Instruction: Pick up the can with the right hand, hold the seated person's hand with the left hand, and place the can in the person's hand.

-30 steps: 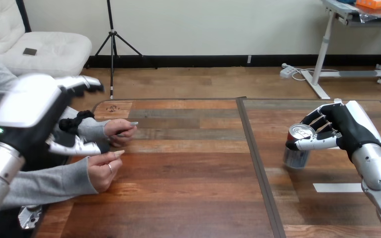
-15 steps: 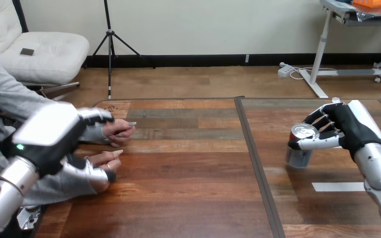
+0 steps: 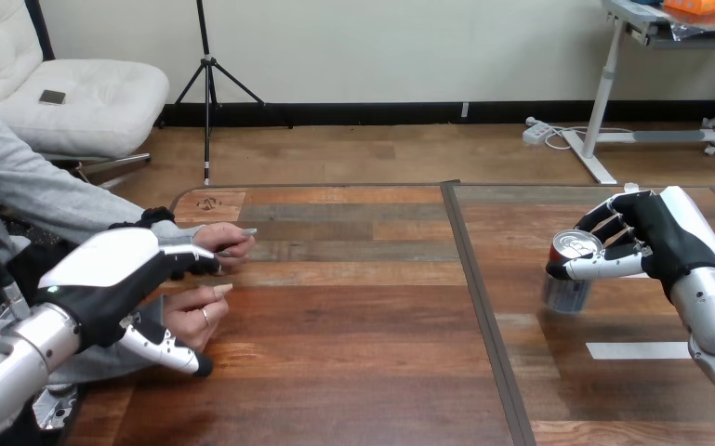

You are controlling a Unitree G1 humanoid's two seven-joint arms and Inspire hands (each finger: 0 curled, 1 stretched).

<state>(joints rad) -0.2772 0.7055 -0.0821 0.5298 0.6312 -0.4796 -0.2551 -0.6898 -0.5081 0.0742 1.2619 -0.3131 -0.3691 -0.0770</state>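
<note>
A silver can (image 3: 569, 277) with a red top stands at the right of the wooden table (image 3: 353, 372). My right hand (image 3: 658, 238) is shut on it: the thumb crosses its front and the fingers curl behind its rim. Whether the can rests on the table or hangs just above it, I cannot tell. At the left, the person's near hand (image 3: 193, 318) lies on the table on its edge, and the far hand (image 3: 228, 243) rests behind it. My left hand (image 3: 112, 277) is open over the near hand's wrist, with fingers (image 3: 191, 264) straight above it and thumb (image 3: 169, 351) on its near side.
A white tape strip (image 3: 637, 350) lies on the table in front of the can. A dark seam (image 3: 483, 307) runs front to back between the two table halves. A small metal piece (image 3: 54, 405) shows at the table's near left corner.
My left hand has dropped from high at the left and come down over the person's near hand. The right hand and can have shifted slightly to the right.
</note>
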